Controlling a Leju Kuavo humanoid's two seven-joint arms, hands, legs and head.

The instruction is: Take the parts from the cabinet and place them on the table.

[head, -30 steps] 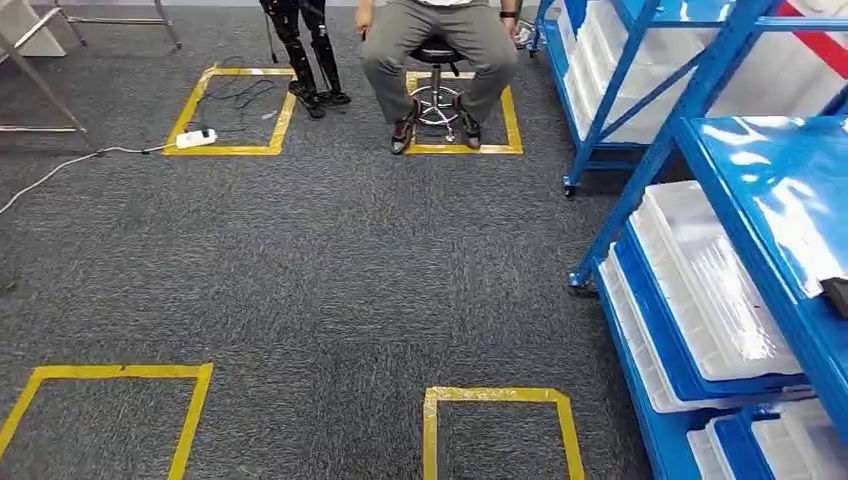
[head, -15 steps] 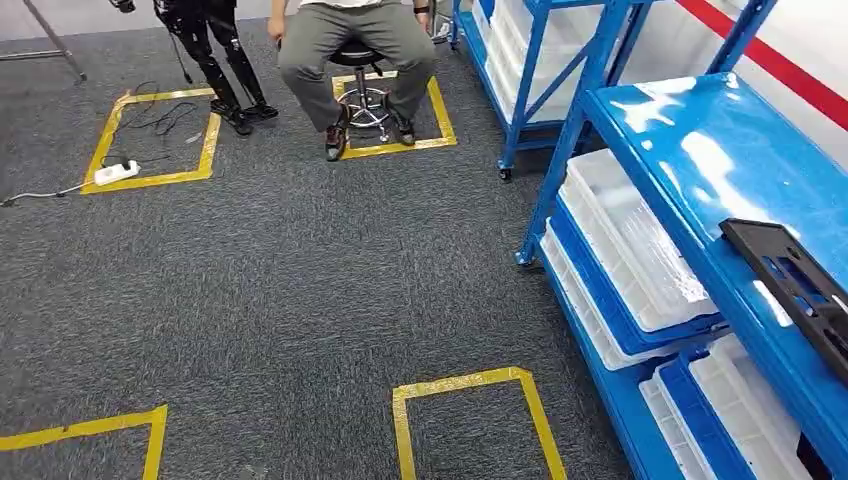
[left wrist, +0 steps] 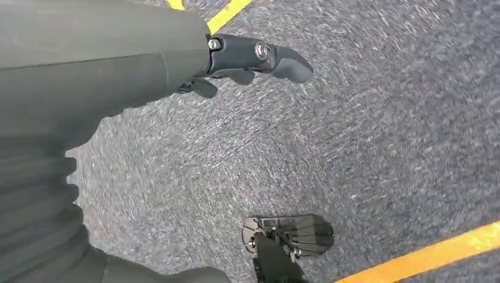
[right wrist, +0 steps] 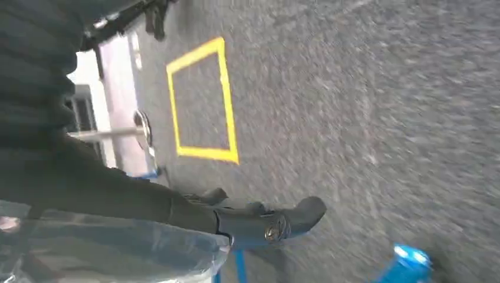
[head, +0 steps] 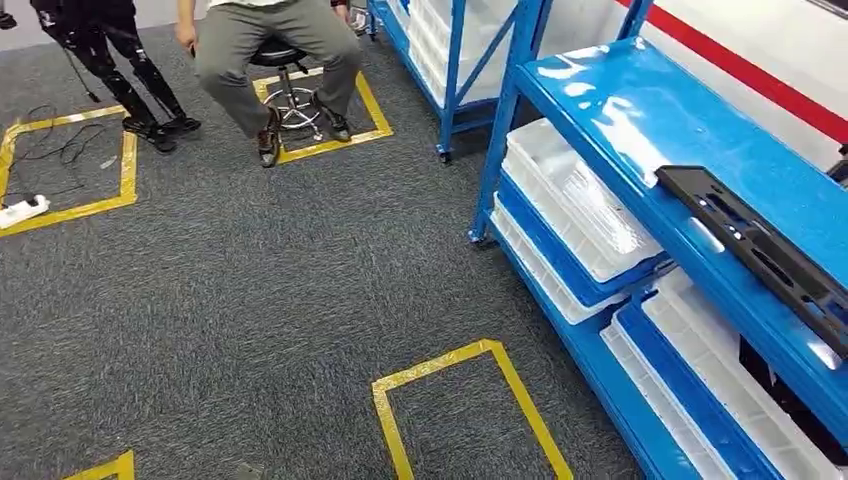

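At the right of the frame a blue shelf rack (head: 610,100) stands on grey carpet (head: 260,300). A long black part (head: 760,245) lies on its top shelf, white trays (head: 575,200) below.

The part (head: 765,250) lies on the cabinet's (head: 610,110) top shelf (trays (head: 570,195) below), right of the floor.

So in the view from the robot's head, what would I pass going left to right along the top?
White power strip on the carpet → a black robot's legs → person on a stool → far blue rack → near blue shelf → long black part lying on it.
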